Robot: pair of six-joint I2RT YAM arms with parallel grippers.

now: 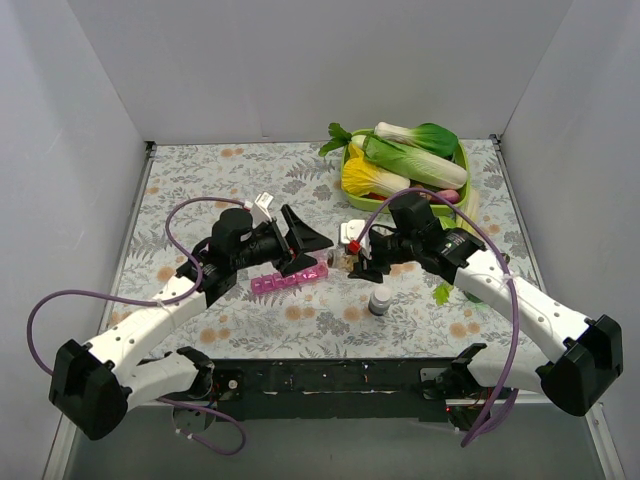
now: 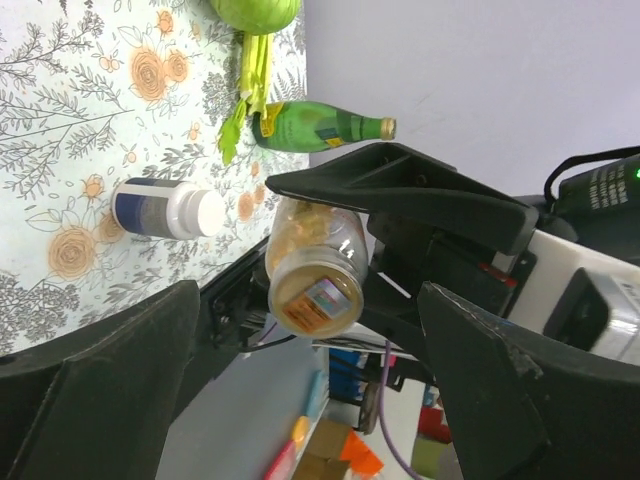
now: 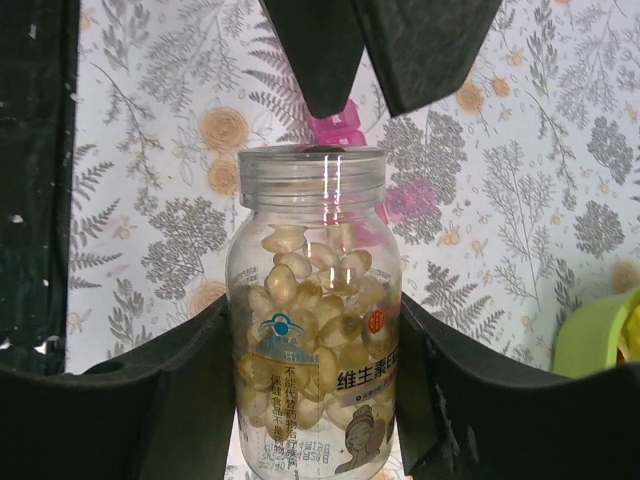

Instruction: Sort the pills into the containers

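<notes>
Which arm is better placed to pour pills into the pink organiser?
Right. The right tool holds the pill bottle close to the pink organiser; the left tool is open, holding nothing.

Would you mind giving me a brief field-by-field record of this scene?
left claw: open, by one end of the pink organiser
right claw: shut on the pill bottle
pill bottle contents: pale yellow pills
white-capped bottle: upright on the table, apart from both claws
green tray: holds vegetables, far right corner
</notes>
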